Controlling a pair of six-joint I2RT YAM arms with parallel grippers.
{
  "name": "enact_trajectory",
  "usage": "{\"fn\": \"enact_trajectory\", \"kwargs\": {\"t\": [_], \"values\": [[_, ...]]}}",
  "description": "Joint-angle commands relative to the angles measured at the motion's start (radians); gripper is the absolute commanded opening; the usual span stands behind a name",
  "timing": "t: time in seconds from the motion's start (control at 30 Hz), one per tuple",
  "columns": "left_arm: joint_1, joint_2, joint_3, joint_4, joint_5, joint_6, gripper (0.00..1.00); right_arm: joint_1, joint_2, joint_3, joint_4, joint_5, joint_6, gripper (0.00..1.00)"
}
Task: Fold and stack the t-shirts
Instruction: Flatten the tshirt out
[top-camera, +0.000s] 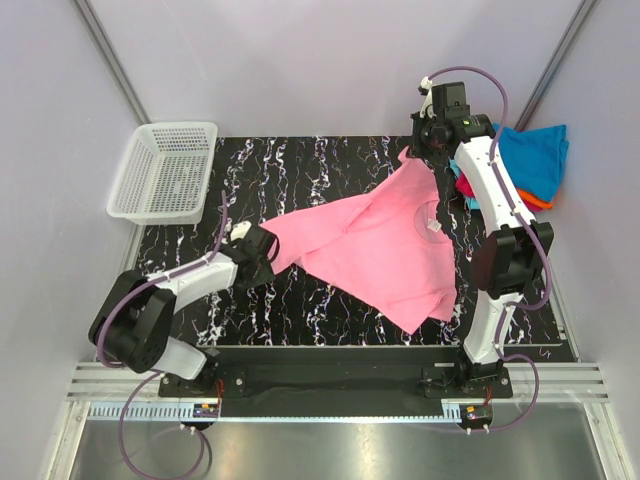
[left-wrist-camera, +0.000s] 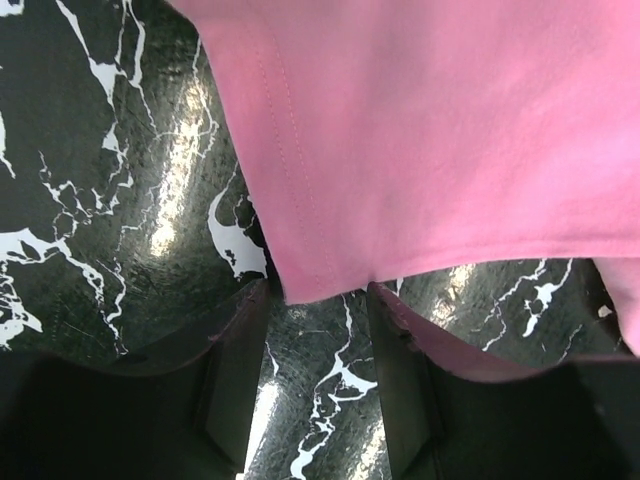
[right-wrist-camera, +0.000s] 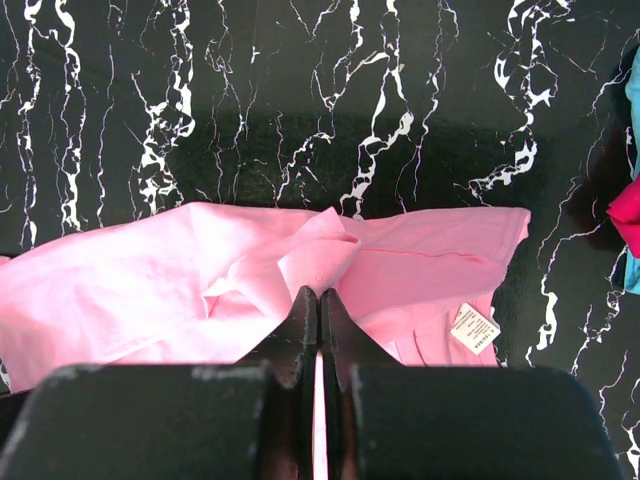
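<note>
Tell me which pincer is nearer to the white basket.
Left. The left pincer sits below-right of the basket; the right pincer is across the table, shut on the pink t-shirt.

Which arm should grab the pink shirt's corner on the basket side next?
Left, probably. The left gripper is open, with that corner of the pink shirt right at its gap. The right gripper is busy, shut on the shirt's far edge.

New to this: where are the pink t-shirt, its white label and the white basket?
pink t-shirt (top-camera: 370, 240), top view, middle of the cloth.
white label (right-wrist-camera: 473, 328), right wrist view, middle of the tag.
white basket (top-camera: 165, 175), top view, bare mesh floor.
</note>
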Motion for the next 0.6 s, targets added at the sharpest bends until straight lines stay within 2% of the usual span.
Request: {"fn": "enact_trajectory", "kwargs": {"t": [0.0, 0.3, 0.47, 0.57], "values": [[-0.002, 0.015, 0.043, 0.036, -0.072, 0.002, 0.49, 0.005, -0.063, 0.002, 0.036, -0.009, -0.002, 0.0], [-0.001, 0.069, 0.103, 0.038, -0.104, 0.022, 0.49, 0.005, -0.052, 0.01, 0.033, -0.008, -0.003, 0.0], [0.001, 0.114, 0.123, 0.039, -0.09, 0.025, 0.39, 0.005, -0.058, 0.007, 0.035, 0.01, -0.012, 0.0], [0.001, 0.103, 0.113, 0.036, -0.089, 0.02, 0.39, 0.005, -0.06, 0.007, 0.035, 0.013, -0.014, 0.0]]}}
